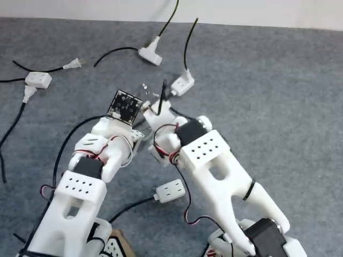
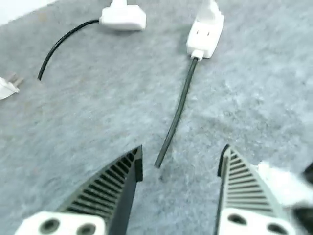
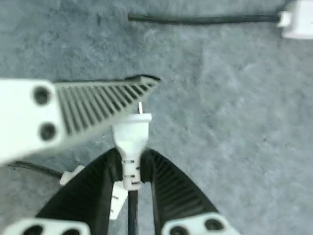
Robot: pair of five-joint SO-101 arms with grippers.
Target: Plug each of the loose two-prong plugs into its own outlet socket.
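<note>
My right gripper is shut on a white two-prong plug, its prongs pointing away over the grey carpet. One finger of the left gripper reaches in just beside the plug's prongs. My left gripper is open above the carpet, with the loose end of a black cord lying between its fingertips. That cord runs to a white outlet block with a small plug seated in it, also seen in the high view. Both grippers sit close together just short of that block.
A white outlet block on a black cord, with a plug in it, lies at the back. A loose plug and an outlet block with a plug in it lie at the far left. Another outlet block lies between the arm bases.
</note>
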